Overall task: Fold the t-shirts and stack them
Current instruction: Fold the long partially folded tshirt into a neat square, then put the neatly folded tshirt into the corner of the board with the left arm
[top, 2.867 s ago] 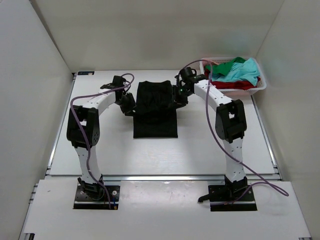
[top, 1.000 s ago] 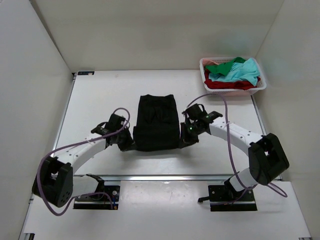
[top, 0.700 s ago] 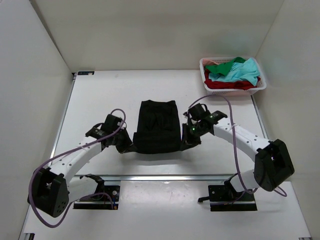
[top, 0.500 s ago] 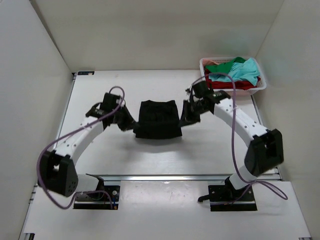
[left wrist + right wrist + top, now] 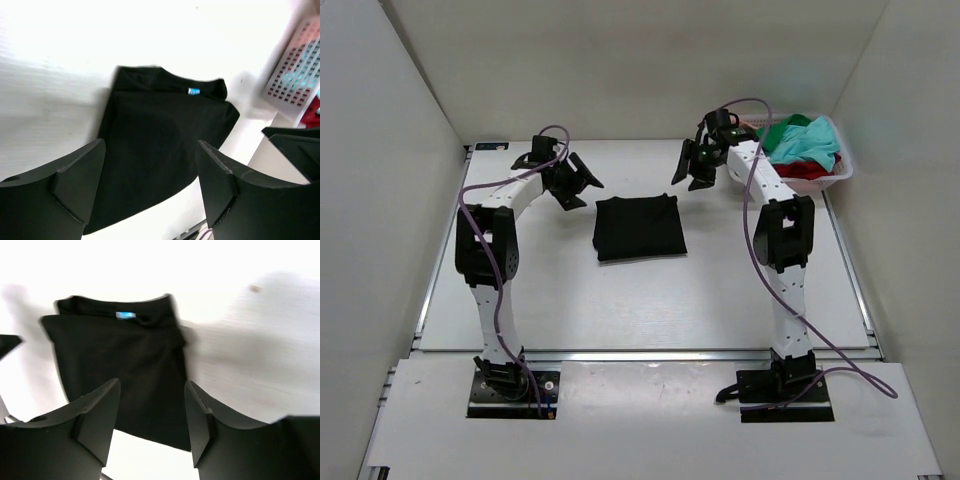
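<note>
One folded black t-shirt (image 5: 638, 227) on bench (image 5: 520, 290), four t-shirts (image 5: 802, 148) in one basket (image 5: 820, 182), left claw (image 5: 151, 142), right claw (image 5: 152, 382) both agape, empty.

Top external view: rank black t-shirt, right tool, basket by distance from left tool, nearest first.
1. black t-shirt, centre, just beside the left tool.
2. right tool, past the shirt's far right corner.
3. basket, far right corner.

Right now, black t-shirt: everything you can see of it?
The black t-shirt is soft, matte cloth, folded into a compact near-square with slightly uneven edges. It lies flat on the white table. A small pale-blue neck label shows at the collar edge. Only the table touches it; the left gripper and right gripper are clear.
</note>
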{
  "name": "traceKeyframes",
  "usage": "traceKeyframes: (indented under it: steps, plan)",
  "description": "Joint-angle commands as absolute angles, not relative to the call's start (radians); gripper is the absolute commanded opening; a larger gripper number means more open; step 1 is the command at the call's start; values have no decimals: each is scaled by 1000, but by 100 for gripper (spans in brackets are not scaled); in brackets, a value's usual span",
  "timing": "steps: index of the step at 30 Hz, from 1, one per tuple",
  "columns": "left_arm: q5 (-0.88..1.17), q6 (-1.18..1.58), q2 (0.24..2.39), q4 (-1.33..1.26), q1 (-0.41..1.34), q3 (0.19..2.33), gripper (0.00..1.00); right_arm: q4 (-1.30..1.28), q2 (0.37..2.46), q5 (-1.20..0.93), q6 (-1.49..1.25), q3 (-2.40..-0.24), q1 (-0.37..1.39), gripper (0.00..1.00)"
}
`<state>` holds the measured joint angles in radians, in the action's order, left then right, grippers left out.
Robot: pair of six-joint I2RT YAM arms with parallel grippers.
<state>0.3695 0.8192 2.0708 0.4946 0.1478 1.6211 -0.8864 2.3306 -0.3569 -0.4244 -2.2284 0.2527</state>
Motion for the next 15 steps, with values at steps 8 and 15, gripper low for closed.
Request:
traceKeyframes:
  steps: [8, 15]
  plan:
    - [304, 675, 1885, 500, 201, 1404, 83, -764, 2007, -336, -413, -1800, 206, 52]
    - [51, 578, 1997, 629, 313, 1488, 84, -732, 1859, -351, -420, -1638, 196, 51]
